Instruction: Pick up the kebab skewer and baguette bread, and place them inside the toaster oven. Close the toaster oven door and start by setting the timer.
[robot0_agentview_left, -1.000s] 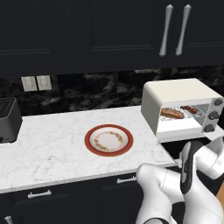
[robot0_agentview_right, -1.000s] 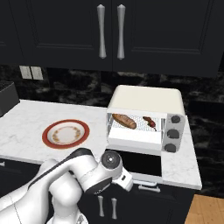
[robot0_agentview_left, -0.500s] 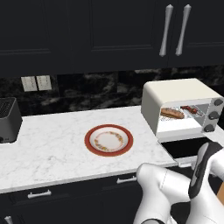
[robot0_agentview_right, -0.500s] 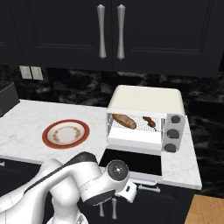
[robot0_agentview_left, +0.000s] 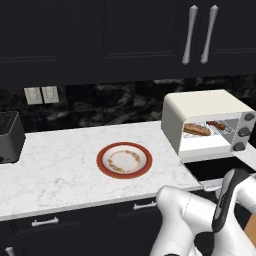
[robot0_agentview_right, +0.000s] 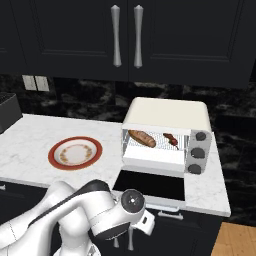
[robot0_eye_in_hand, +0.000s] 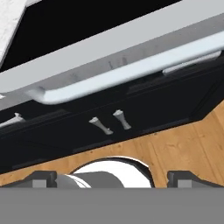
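Note:
The cream toaster oven (robot0_agentview_left: 205, 107) (robot0_agentview_right: 167, 116) stands at the counter's right end. Its door (robot0_agentview_left: 216, 168) (robot0_agentview_right: 150, 183) hangs open, lying flat toward me. On the rack inside lie the baguette bread (robot0_agentview_left: 196, 130) (robot0_agentview_right: 142, 138) and, to its right, the kebab skewer (robot0_agentview_left: 216, 125) (robot0_agentview_right: 170, 139). My gripper (robot0_agentview_right: 124, 243) (robot0_eye_in_hand: 113, 177) hangs below the door's front edge, in front of the cabinets. It is open and holds nothing. In the hand view the door's silver bar handle (robot0_eye_in_hand: 131, 72) runs across above the fingertips (robot0_eye_in_hand: 41, 177), not touching them.
A red-rimmed plate (robot0_agentview_left: 124, 160) (robot0_agentview_right: 75, 152) sits mid-counter. A dark slot toaster (robot0_agentview_left: 10, 137) stands at the far left. Black drawers with silver pulls (robot0_agentview_left: 45, 220) (robot0_eye_in_hand: 101, 126) run under the counter, above a wood floor (robot0_agentview_right: 235, 240). Dark wall cabinets (robot0_agentview_right: 125, 35) hang overhead.
My hand has dropped from beside the open door to below its front edge, with the jaws staying wide. The food, oven and plate have not moved.

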